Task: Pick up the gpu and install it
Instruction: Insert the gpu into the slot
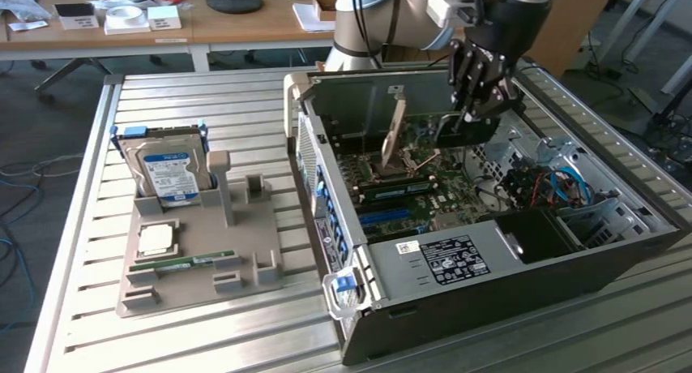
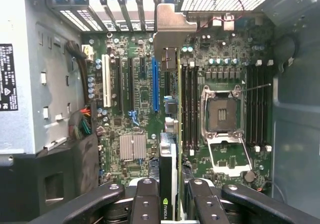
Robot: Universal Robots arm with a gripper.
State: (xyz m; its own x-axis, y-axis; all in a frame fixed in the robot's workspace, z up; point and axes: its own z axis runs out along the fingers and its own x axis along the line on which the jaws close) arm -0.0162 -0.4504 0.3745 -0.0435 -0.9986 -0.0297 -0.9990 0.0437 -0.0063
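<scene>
**Exterior view:** Arm's upper part is cut off by the frame edge. Gripper (image 1: pixel 476 113) is above the open PC case (image 1: pixel 487 308), fingers clamped on the gpu (image 1: pixel 411 134). 1 card, standing on edge over the mobo (image 1: pixel 416 195), silver bkt at the end away from the gripper. The contact spot is hidden behind the finger bodies. Card's lower edge is hidden too, so can't tell if it meets a slot.

On the slatted table (image 1: pixel 87 308), to the exterior view's left & well apart from the case, is 1 grey tray (image 1: pixel 254 243). It carries 1 HDD (image 1: pixel 168 174) upright, 1 CPU chip (image 1: pixel 157 239) flat and 1 RAM stick (image 1: pixel 184 263) flat. Desk clutter at the back is too small to tell.

**Wrist view:** 2 fingers (image 2: pixel 146 199), narrowly parted w/ the gpu (image 2: pixel 168 156) pinched between them, seen edge-on. A green logo shows near the grip; the bkt is at the far end. The card hides the board strip right under it. 1 blue slot (image 2: pixel 155 84) lies just beside the card, 1 white slot (image 2: pixel 106 81) further off. The dark slots between them are hard to count.

On the card's other side are 1 CPU socket (image 2: pixel 222 111) and RAM slots (image 2: pixel 190 104) in 2 groups flanking it. 1 small finned heatsink (image 2: pixel 132 146) sits near the fingers. The grey box (image 2: pixel 30 84) at the edge is cut off, its label unreadable.
</scene>
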